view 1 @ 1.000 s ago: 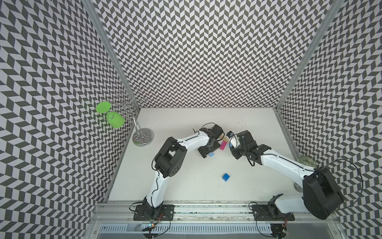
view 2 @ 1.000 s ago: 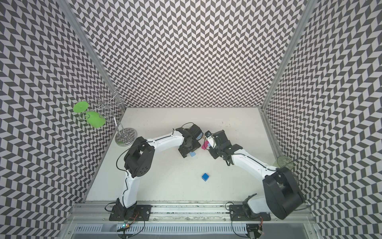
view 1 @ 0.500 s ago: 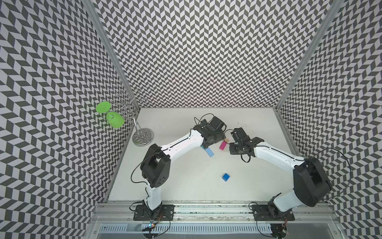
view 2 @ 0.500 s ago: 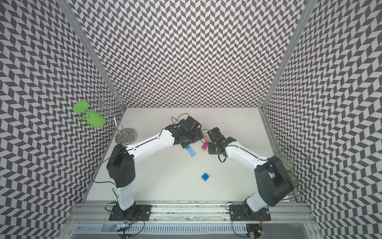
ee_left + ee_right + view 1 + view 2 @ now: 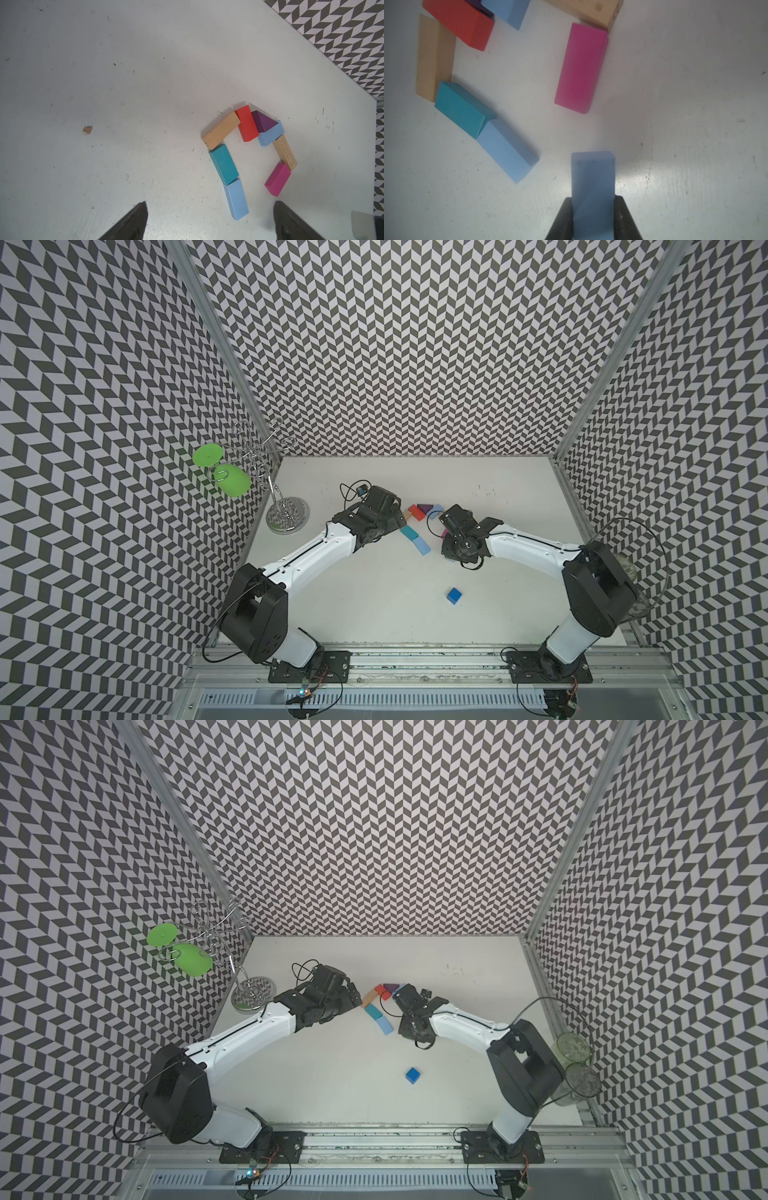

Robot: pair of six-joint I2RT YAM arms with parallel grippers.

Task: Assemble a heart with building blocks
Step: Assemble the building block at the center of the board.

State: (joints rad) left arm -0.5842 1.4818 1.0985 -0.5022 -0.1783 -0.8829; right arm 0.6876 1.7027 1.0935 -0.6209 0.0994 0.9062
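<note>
**Heart outline open at its point; one block in hand**

Ten blocks were counted. Eight formed the heart [image 5: 247,123], a hollow outline with no block yet at its point. Its pieces were two tan, two light blue, one red, one teal, one magenta block [image 5: 581,68] and one triangle [image 5: 264,122]. A ninth, a light blue block [image 5: 592,172], was clamped in the right gripper [image 5: 593,207] near the magenta block. The cube [image 5: 454,595] lay well apart, toward the arms' bases.

The left gripper [image 5: 211,204] stood wide and empty beside the outline. Only the left wrist view showed all eight pieces, and only the top views showed the cube [image 5: 413,1075]. There the right arm [image 5: 523,543] largely hid the magenta side. The right wrist view cut off the triangle.
</note>
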